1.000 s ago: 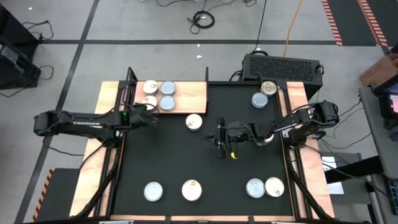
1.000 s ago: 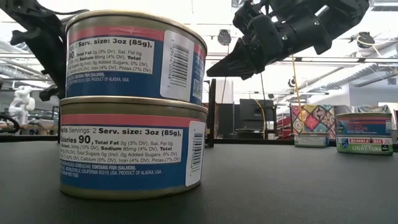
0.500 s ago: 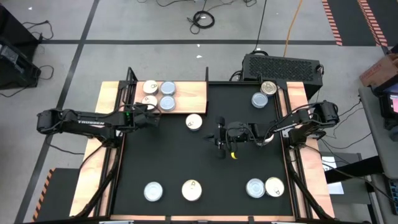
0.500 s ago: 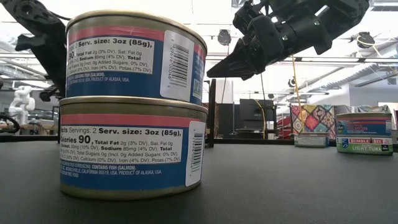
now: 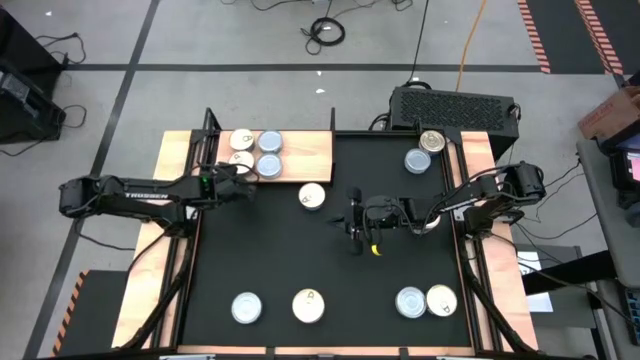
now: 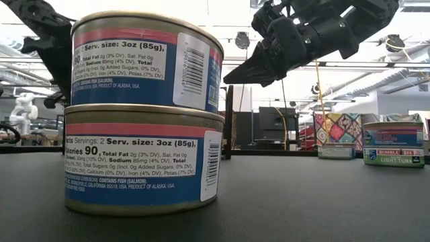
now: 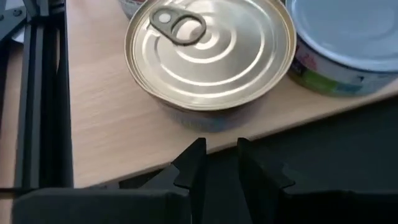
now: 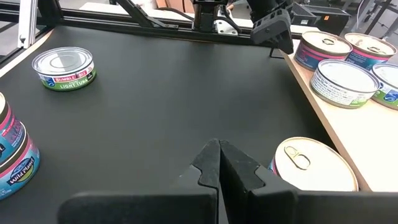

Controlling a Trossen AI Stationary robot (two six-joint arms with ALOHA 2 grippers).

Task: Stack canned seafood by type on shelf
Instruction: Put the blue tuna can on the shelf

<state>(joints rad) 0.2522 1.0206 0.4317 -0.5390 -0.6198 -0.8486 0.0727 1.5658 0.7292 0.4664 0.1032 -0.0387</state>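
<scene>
You see a black mat (image 5: pixel 300 250) bordered by light natural-wood strips, and a pale wood-grain shelf (image 5: pixel 300 155) at its far left corner. The tin before the left gripper (image 7: pixel 217 158) has a gold-toned lid (image 7: pixel 210 53) with concentric rings and a pull tab; its neighbour (image 7: pixel 348 43) is silvery blue-grey on top with a white, green and pink label. In the low view, the two stacked tins (image 6: pixel 144 111) carry a pink band over blue labels with white nutrition panels and barcodes. The "Light Tuna" tin (image 8: pixel 63 68) has a green and white label. Both arms are dark.
</scene>
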